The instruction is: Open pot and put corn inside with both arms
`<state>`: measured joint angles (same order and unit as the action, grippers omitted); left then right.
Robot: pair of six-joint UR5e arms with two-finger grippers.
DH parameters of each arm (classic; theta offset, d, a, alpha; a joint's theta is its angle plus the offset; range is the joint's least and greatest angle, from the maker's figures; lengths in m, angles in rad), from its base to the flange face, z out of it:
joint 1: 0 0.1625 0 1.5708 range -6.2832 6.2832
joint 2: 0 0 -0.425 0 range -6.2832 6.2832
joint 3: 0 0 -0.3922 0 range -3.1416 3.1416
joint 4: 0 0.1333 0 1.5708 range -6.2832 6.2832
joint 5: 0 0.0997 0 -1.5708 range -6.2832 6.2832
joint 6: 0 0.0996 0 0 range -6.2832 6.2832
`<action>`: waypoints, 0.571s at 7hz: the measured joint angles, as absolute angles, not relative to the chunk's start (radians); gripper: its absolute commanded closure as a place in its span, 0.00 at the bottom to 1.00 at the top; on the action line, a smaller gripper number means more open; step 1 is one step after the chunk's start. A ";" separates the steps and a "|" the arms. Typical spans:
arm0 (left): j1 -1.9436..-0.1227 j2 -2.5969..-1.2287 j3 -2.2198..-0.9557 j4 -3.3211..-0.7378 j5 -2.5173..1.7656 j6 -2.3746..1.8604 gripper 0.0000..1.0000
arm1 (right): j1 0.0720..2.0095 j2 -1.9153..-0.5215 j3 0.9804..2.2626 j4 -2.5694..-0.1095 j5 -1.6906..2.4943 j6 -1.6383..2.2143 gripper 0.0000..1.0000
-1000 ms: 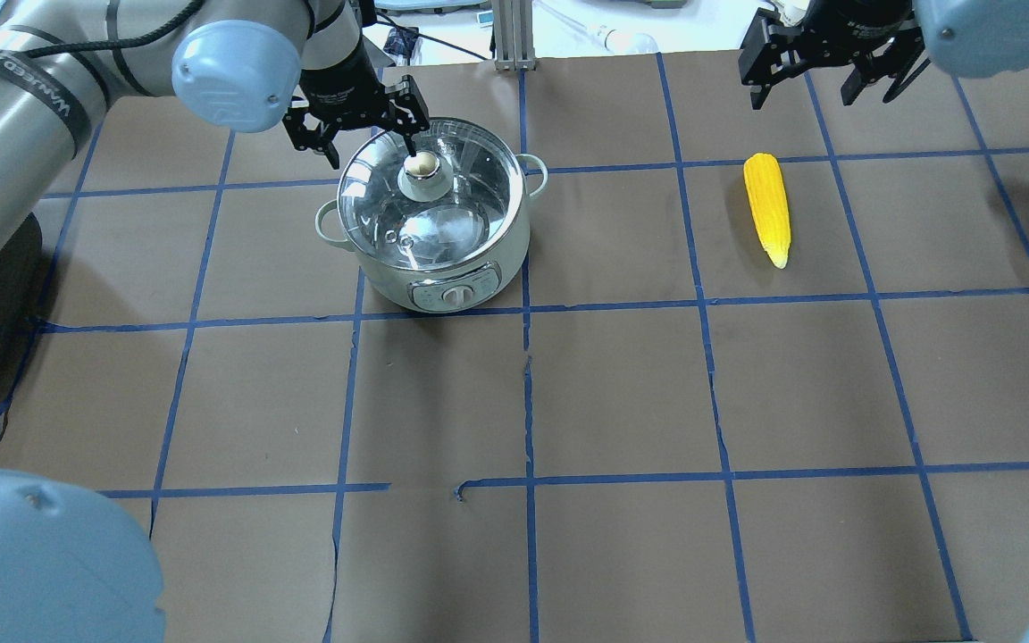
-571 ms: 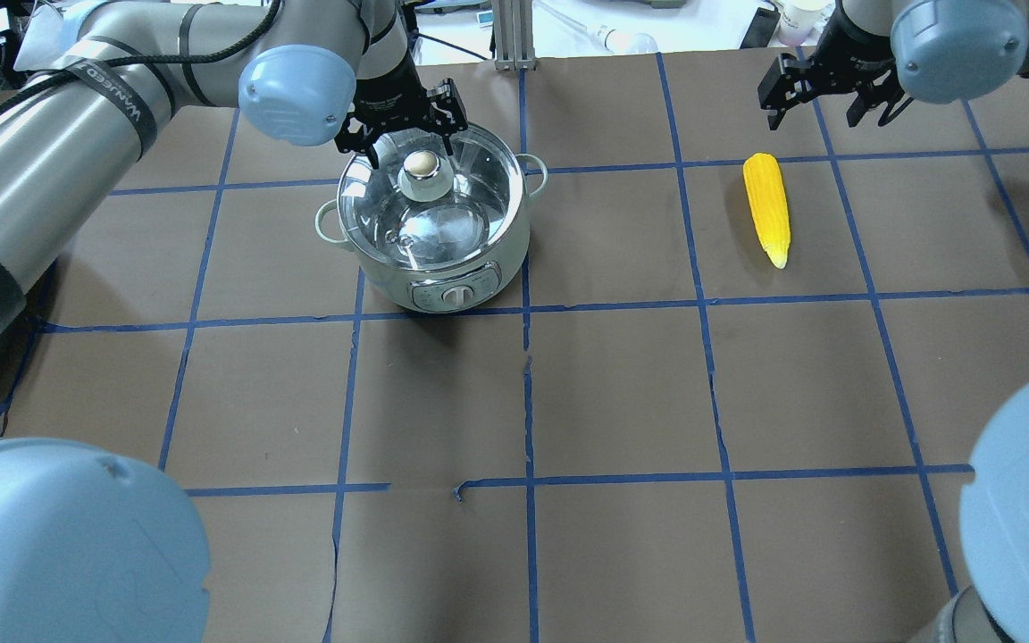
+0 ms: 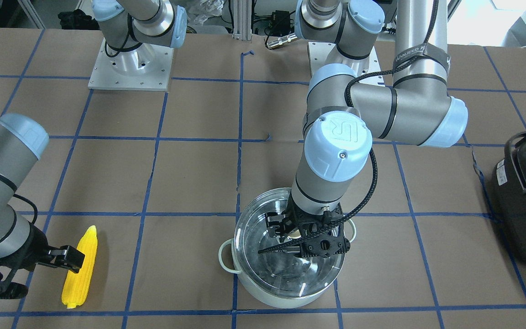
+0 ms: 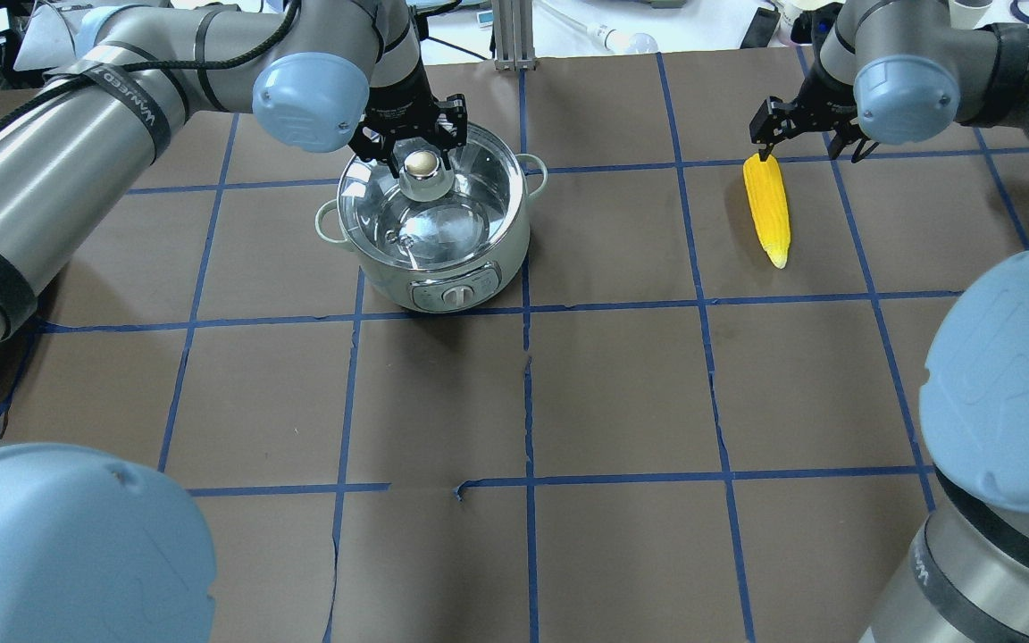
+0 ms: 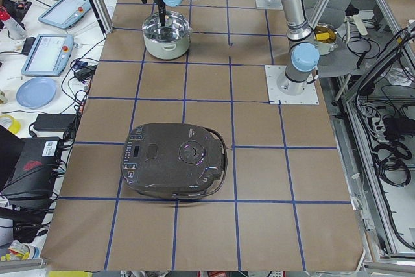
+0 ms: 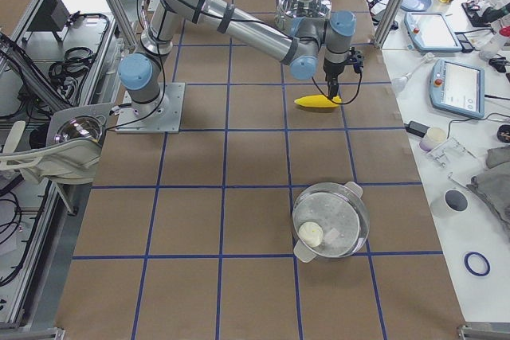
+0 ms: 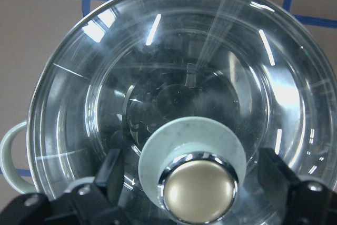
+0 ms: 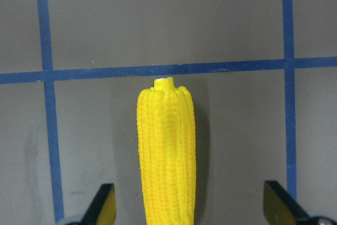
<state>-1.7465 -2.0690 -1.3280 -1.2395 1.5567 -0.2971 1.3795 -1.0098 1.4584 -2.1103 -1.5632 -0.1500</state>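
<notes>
The pot (image 4: pixel 501 254) stands at the far left of the table with its glass lid (image 4: pixel 443 223) on. My left gripper (image 4: pixel 414 147) is open and low over the lid, one finger on each side of the brass-topped knob (image 7: pixel 199 188), apart from it. The yellow corn (image 4: pixel 766 210) lies flat at the far right, pointed tip toward me. My right gripper (image 4: pixel 802 136) is open just above the cob's blunt far end. In the right wrist view the corn (image 8: pixel 166 151) lies midway between the fingertips (image 8: pixel 104 204).
A dark rice cooker (image 3: pixel 525 201) sits at the table's left end. A second steel pot without a lid (image 6: pixel 331 220) stands at the right end, near my right arm. Blue tape lines grid the brown table cover (image 4: pixel 622 393).
My left gripper moved slightly right and down over the pot to straddle the lid knob. My right gripper came down and toward the corn's blunt end. Pot and corn have not moved.
</notes>
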 measured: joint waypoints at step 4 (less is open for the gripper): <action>-1.743 -2.049 -1.298 -1.253 1.553 -0.279 1.00 | 1.379 -0.969 1.535 -2.244 -1.552 -0.138 0.04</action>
